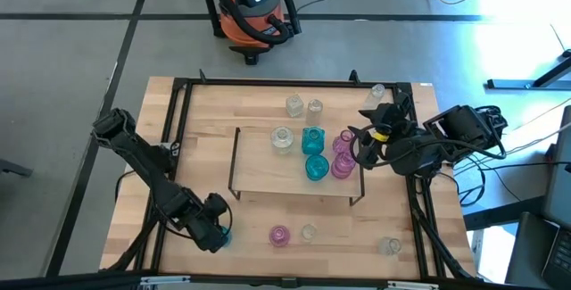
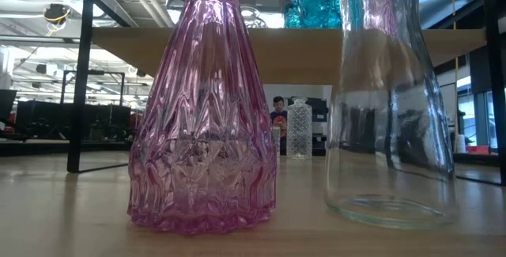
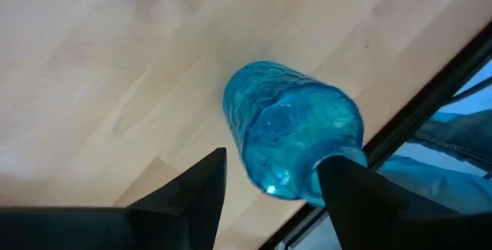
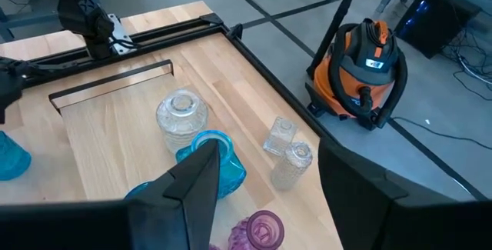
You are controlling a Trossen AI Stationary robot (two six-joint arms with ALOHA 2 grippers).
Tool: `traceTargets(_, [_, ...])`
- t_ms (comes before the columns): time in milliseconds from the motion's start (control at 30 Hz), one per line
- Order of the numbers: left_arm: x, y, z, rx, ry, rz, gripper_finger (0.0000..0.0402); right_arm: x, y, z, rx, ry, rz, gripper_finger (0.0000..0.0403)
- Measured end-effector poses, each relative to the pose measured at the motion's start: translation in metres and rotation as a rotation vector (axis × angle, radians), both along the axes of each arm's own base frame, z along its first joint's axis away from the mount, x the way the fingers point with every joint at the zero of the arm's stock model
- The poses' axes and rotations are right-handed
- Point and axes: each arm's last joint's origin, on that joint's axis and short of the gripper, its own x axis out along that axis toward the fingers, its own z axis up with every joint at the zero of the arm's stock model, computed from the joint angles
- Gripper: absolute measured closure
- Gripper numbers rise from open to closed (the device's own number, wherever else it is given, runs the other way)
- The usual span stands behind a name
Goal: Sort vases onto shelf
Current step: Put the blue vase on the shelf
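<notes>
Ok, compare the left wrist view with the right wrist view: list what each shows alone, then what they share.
Only the left wrist view: a close look from above at the teal-blue vase, standing between the open left gripper fingers near the table's black rail.
Only the right wrist view: the shelf holding a clear round vase, two clear vases beyond it, an orange shop vacuum, and the open right gripper.
Both: the light-wood tabletop and the teal-blue vase at the left gripper.

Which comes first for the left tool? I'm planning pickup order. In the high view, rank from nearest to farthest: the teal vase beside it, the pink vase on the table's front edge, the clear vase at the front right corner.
1. Teal vase, right at the left tool.
2. Pink vase, front middle.
3. Clear vase, front right corner.
</notes>
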Motion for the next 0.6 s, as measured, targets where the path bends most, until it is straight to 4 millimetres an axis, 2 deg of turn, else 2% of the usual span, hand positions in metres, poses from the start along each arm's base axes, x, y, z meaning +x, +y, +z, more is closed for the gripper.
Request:
traceTargets(200, [0.002, -0.003, -0.004, -0.005, 0.009, -0.001, 0.0254, 0.0, 0.0, 0.0, -0.002, -0.001, -0.002, 0.0201])
traceTargets(367, [-0.001, 0.0, 0.004, -0.06, 0.062, 0.034, 0.037, 0.0, 0.0, 0.0, -0.002, -0.001, -0.001, 0.0201])
traceTargets(433, [0.001, -0.001, 0.016, -0.096, 0.054, 0.05, 0.0383, 0.0, 0.0, 0.0, -0.002, -0.001, -0.001, 0.0201])
traceTargets(600, [0.012, 0.003, 0.07, -0.107, -0.046, 0.047, 0.0381, 0.0, 0.0, 0.0, -0.002, -0.001, -0.001, 0.0201])
